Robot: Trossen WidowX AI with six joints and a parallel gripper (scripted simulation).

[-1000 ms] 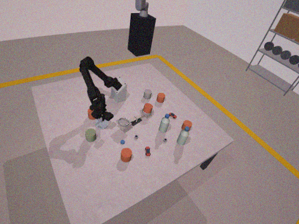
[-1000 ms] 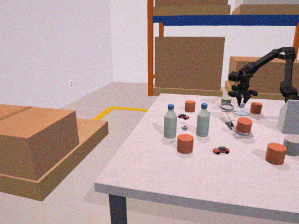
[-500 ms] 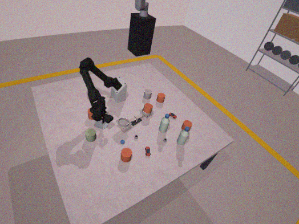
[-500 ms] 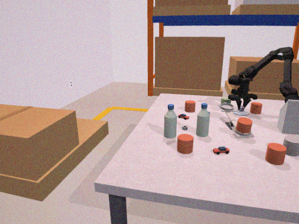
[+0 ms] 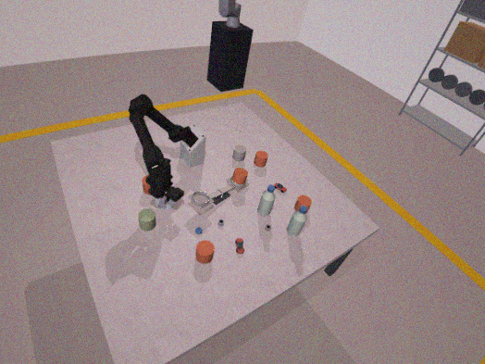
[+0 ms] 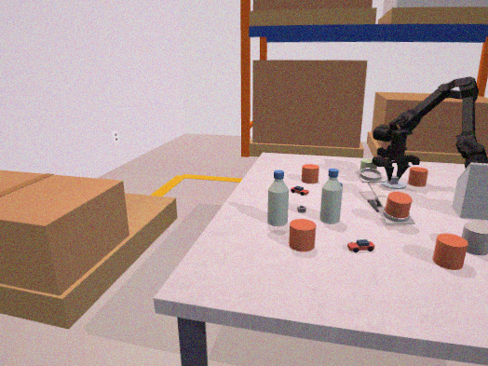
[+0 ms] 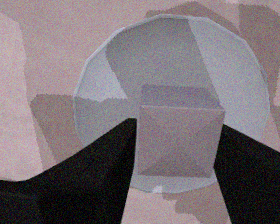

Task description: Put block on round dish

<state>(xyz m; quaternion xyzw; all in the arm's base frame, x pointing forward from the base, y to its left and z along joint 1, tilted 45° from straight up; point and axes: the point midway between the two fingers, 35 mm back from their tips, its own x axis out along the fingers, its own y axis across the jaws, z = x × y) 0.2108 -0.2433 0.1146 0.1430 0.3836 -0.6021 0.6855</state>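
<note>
The grey block (image 6: 394, 180) (image 7: 180, 150) sits on the round pale blue dish (image 6: 402, 186) (image 7: 245, 75), toward the dish's lower edge in the wrist view. My gripper (image 5: 167, 200) (image 6: 395, 177) (image 7: 173, 129) is slightly open, its fingers still on both sides of the block with hardly any gap. The balance (image 5: 221, 198) (image 6: 375, 205) stands beside the dish. An orange cup (image 5: 240, 176) (image 6: 398, 205) stands on one end; the other end's ring (image 5: 192, 198) (image 6: 371, 180) is empty. No cup is above the dish. The arm partly hides the dish in the top view.
An orange cup (image 5: 147, 184) (image 6: 418, 176) and a green cup (image 5: 147, 219) stand near the dish. Another orange cup (image 5: 205, 252) (image 6: 310, 173), bottles (image 5: 266, 203) (image 5: 296, 222), a grey cup (image 5: 239, 153) and a pale box (image 5: 192, 153) stand farther off.
</note>
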